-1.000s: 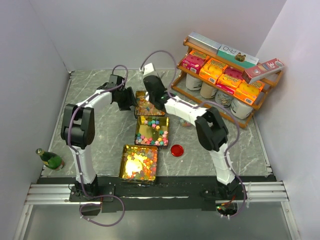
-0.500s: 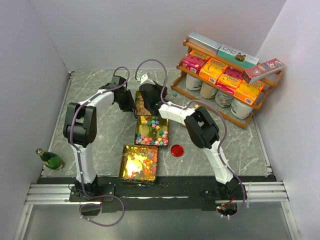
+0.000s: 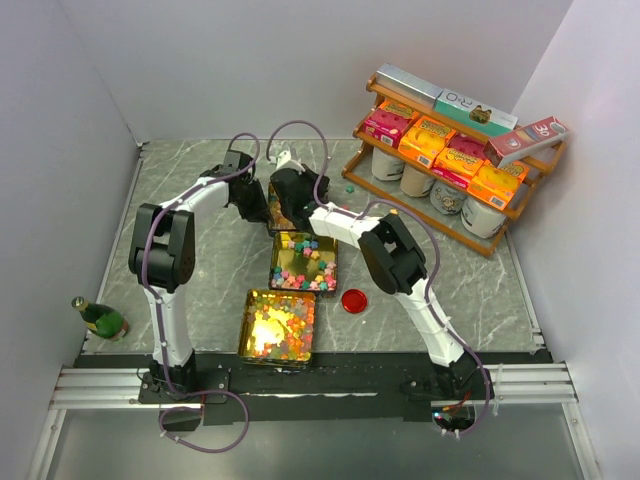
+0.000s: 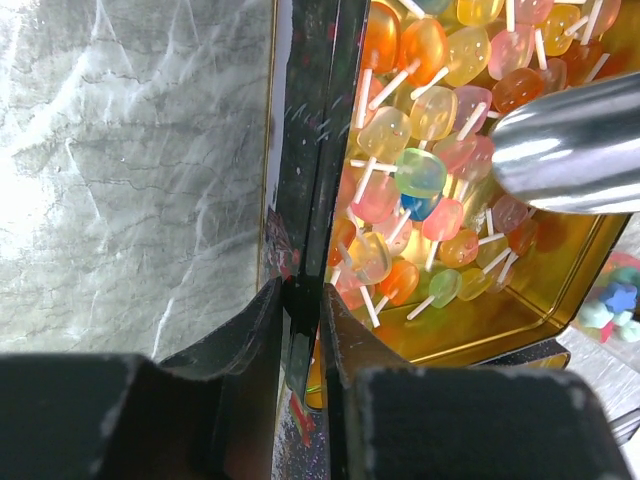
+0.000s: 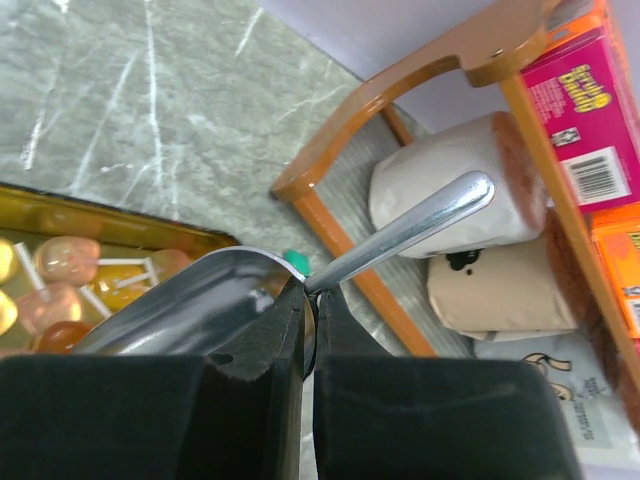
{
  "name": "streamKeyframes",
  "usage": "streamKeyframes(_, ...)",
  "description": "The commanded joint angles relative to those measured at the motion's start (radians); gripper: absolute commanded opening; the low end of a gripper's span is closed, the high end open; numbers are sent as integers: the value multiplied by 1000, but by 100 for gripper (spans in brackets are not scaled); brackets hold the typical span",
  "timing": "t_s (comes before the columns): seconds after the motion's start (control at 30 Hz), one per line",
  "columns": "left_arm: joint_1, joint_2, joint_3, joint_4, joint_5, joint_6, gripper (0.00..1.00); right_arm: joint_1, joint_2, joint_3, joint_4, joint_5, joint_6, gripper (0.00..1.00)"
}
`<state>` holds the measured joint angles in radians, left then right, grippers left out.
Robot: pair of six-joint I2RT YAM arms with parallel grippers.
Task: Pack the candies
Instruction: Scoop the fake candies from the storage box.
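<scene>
A shelf point(image 5: 480, 45) stood near the tin point(image 4: 520, 320) of candies point(image 4: 420, 170). The left claw point(image 4: 300, 300) pinched its wall, the right claw point(image 5: 308, 300) a scoop point(image 5: 400, 235).

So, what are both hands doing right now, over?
Left hand pinching tin wall. Right hand shut on scoop. Scoop over candies in tin.

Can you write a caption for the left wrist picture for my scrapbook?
Left end effector pinches the wall of a gold tin full of lollipop candies, with a metal scoop at right.
</scene>
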<state>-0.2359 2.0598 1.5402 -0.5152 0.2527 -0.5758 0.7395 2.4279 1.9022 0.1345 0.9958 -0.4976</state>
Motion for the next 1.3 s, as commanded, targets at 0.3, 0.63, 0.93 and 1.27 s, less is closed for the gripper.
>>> streamKeyframes(0.3, 3, 39, 11, -40, 60, -25, 1, 14, -39, 77, -446, -201, 430, 0)
streamKeyframes(0.63, 3, 37, 15, -37, 125, -59, 1, 70, 6, 147, -510, -197, 419, 0)
streamKeyframes(0.93, 3, 17, -34, -5, 160, -96, 1, 113, 3, 164, -592, -261, 507, 0)
streamKeyframes(1.27, 3, -1, -52, 11, 168, -121, 1, 107, -7, 175, -710, -374, 701, 0)
